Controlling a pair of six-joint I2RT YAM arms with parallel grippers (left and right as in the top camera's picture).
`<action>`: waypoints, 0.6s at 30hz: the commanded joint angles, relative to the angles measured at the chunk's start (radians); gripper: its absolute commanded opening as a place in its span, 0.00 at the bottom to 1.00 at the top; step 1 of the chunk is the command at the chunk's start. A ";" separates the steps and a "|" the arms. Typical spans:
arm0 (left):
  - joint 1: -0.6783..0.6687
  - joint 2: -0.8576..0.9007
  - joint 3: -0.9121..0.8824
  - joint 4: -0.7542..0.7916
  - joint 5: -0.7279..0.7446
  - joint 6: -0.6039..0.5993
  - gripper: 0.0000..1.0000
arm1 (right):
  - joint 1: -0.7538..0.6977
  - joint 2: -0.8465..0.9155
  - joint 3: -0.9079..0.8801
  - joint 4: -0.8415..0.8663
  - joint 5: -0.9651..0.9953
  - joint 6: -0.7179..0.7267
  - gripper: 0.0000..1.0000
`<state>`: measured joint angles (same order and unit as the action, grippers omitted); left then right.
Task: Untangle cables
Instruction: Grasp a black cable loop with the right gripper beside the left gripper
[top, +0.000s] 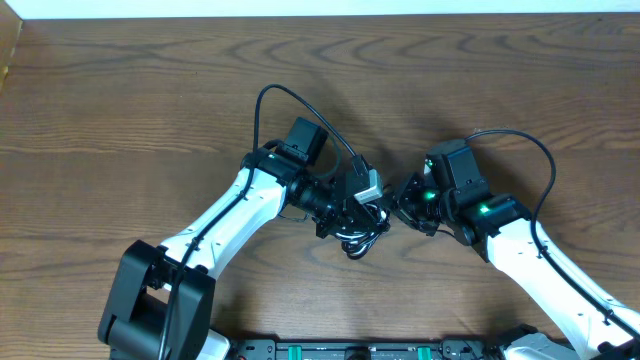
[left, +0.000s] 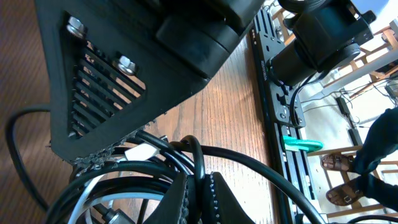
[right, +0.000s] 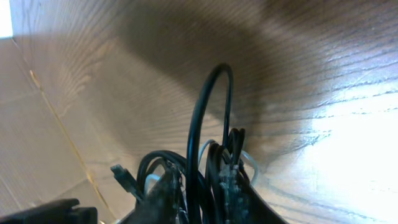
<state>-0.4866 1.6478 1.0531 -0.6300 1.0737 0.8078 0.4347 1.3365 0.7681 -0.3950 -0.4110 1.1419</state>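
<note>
Both claws meet just right of the table's (top: 120, 90) middle in the overhead view. The left claw (top: 362, 215) reaches in from 8 o'clock and the right claw (top: 400, 200) from 4 o'clock, their tips near each other. A small bundle of black cable (top: 362, 242) hangs above the wood at 6 o'clock from the left claw's tip, held by it. From this height it cannot be told how far either claw is closed.

In the left wrist view, the left claw (left: 198, 196) sits at 6 o'clock. Its two ribbed pads (left: 216, 193) are drawn narrow and pinch a loop of black cable that arches up between them. More black strands sweep off toward 8 o'clock and 4 o'clock. The white cable (left: 102, 202) curves under them at 7 o'clock, beside a small white plug (left: 143, 152). The dark body of the other arm fills the frame from 9 to 12 o'clock, just above the strands. Off the table at 3 o'clock there is a metal rail (left: 277, 106), and beyond it a pair of sandalled feet (left: 341, 174).

In the right wrist view, the right claw (right: 199, 196) sits at 6 o'clock, narrow, with black cable gripped between its fingers. One loop stands upright from the grip toward 12 o'clock. A black plug end (right: 121, 177) sticks out at 8 o'clock, and a thin arc of white cable shows at 4 o'clock behind the fingers.
</note>
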 joint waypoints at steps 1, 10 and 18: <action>-0.001 0.015 -0.004 -0.001 0.006 -0.002 0.08 | 0.006 0.004 0.013 0.002 0.000 -0.006 0.28; -0.001 0.015 -0.004 -0.001 0.006 -0.002 0.08 | 0.006 0.004 0.013 -0.002 -0.010 -0.006 0.51; -0.001 0.015 -0.004 -0.001 0.006 -0.002 0.08 | 0.006 0.004 0.013 -0.002 -0.010 -0.006 0.58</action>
<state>-0.4866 1.6478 1.0531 -0.6296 1.0706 0.8078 0.4347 1.3365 0.7681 -0.3954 -0.4183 1.1400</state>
